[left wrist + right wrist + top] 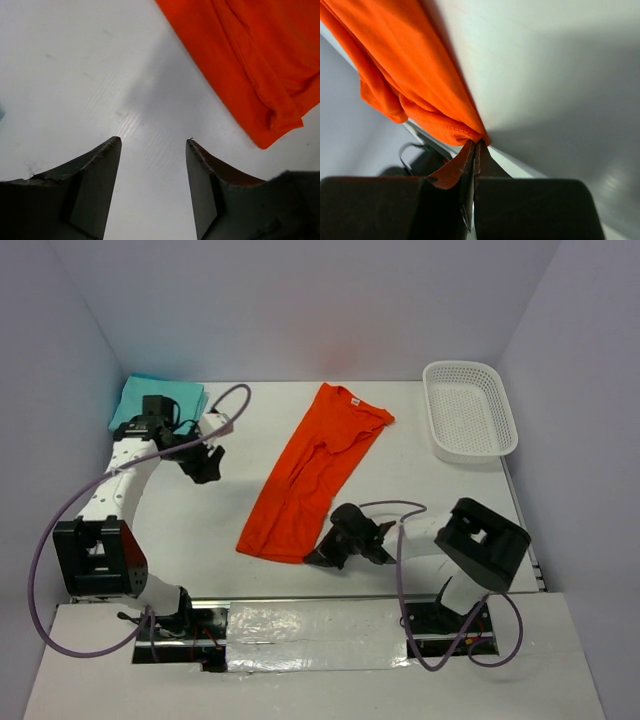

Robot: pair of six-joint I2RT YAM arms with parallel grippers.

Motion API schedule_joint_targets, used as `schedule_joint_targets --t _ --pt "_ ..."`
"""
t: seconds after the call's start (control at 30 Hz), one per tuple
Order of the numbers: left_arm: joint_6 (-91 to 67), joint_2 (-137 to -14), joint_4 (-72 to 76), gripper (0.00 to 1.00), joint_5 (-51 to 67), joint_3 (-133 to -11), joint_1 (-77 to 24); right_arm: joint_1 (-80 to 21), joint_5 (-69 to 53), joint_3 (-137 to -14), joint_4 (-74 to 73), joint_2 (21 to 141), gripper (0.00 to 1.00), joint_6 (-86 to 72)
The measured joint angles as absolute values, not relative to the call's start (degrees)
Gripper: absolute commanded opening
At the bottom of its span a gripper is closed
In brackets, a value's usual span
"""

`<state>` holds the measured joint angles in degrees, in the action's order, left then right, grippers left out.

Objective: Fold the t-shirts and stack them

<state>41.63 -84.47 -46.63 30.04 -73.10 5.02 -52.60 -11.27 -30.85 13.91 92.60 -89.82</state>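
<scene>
The orange t-shirt (312,468) lies folded lengthwise in a long diagonal strip on the white table, collar to the back. My right gripper (316,558) is at its near right corner, and the right wrist view shows that gripper (477,143) shut on the hem of the orange t-shirt (405,65). A teal t-shirt (140,400) lies folded at the back left, partly behind my left arm. My left gripper (207,470) hovers left of the orange shirt; in the left wrist view this gripper (153,142) is open over bare table, with the orange t-shirt (250,60) at upper right.
A white mesh basket (470,410) stands at the back right corner. Purple-tinted walls close in the table on three sides. Cables loop off both arms, one (400,540) near the right gripper.
</scene>
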Motion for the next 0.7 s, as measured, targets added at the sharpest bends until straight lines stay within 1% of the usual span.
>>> schedule_joint_targets --t 0.13,0.23,0.27,0.3,0.33,0.37,0.43,0.47,0.5,0.57,0.6,0.63,0.7 --pt "50.9 -83.9 -51.0 0.65 29.8 -73.0 -3.0 -49.7 -14.3 -21.1 13.2 82.8 0.0 -86.1" --pt "61.9 -80.1 -54.9 0.65 30.2 -70.9 -7.9 -47.2 -15.1 -16.1 9.8 75.0 0.0 -83.3" --pt "66.7 -77.8 -56.2 0.65 30.0 -69.6 -9.5 -46.6 -15.0 -15.2 8.0 72.6 0.06 -82.1" --pt "70.2 -75.7 -57.5 0.65 29.8 -68.3 -10.7 -46.1 -15.0 -14.4 5.7 69.9 0.24 -80.7" --pt "73.8 -73.1 -58.2 0.65 29.6 -66.7 -12.1 -45.7 -14.7 -14.1 3.2 67.6 0.5 -79.5" --pt "76.4 -70.9 -59.0 0.64 29.3 -65.2 -13.7 -45.4 -14.7 -14.0 1.0 65.3 0.57 -78.2" --pt "79.9 -67.7 -59.9 0.61 28.8 -62.7 -17.2 -45.2 -13.9 -15.9 -4.8 61.1 0.68 -74.2" --pt "80.7 -66.9 -60.1 0.58 29.0 -61.7 -18.8 -45.3 -13.0 -17.2 -8.9 59.8 0.68 -72.1" --pt "80.6 -66.7 -59.9 0.58 29.3 -61.0 -19.4 -45.6 -11.7 -18.7 -13.8 58.6 0.68 -70.0" --pt "78.9 -66.8 -58.7 0.62 30.6 -60.0 -17.3 -46.6 -8.6 -22.9 -24.2 55.7 0.65 -65.7" --pt "76.9 -66.9 -57.8 0.65 32.1 -59.6 -14.3 -47.2 -7.1 -25.5 -28.2 54.1 0.61 -63.6" --pt "75.1 -66.9 -56.7 0.65 32.9 -59.6 -11.4 -47.6 -5.5 -29.1 -31.9 52.7 0.48 -61.2" --pt "68.5 -66.9 -53.3 0.66 34.9 -59.6 -5.3 -48.3 -2.3 -37.7 -37.0 52.5 0.33 -56.5"
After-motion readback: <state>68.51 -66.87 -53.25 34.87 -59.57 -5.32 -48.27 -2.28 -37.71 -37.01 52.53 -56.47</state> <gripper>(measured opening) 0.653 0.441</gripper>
